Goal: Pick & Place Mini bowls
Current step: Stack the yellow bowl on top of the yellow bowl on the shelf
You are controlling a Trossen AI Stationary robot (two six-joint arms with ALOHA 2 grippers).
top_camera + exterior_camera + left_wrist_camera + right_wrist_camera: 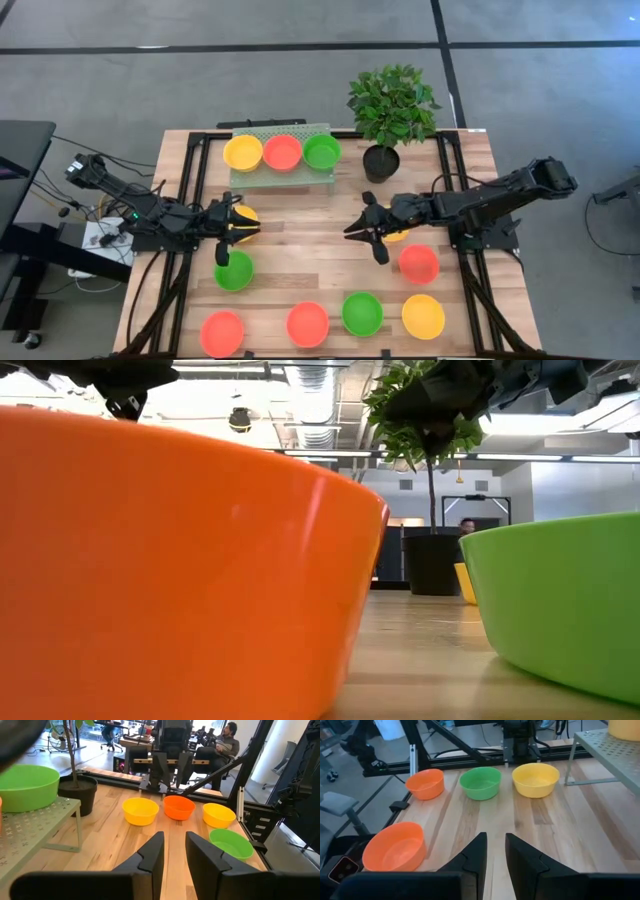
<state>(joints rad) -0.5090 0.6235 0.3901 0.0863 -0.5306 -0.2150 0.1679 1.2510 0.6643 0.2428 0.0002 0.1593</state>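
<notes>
The mini bowls are glossy yellow, red and green. Three sit on the pale green rack: yellow, red, green. Several others stand on the wooden table, among them a green bowl, a red bowl and a near row. My left gripper hovers over a yellow bowl at mid-left. My right gripper hovers at the table's middle, with a yellow bowl under its wrist. Both grippers show a narrow gap with nothing in it.
A black pot with a green plant stands at the far right, beside the rack. Black frame rails run along both table sides. Bare wood lies between the two grippers. People sit in the room beyond the table.
</notes>
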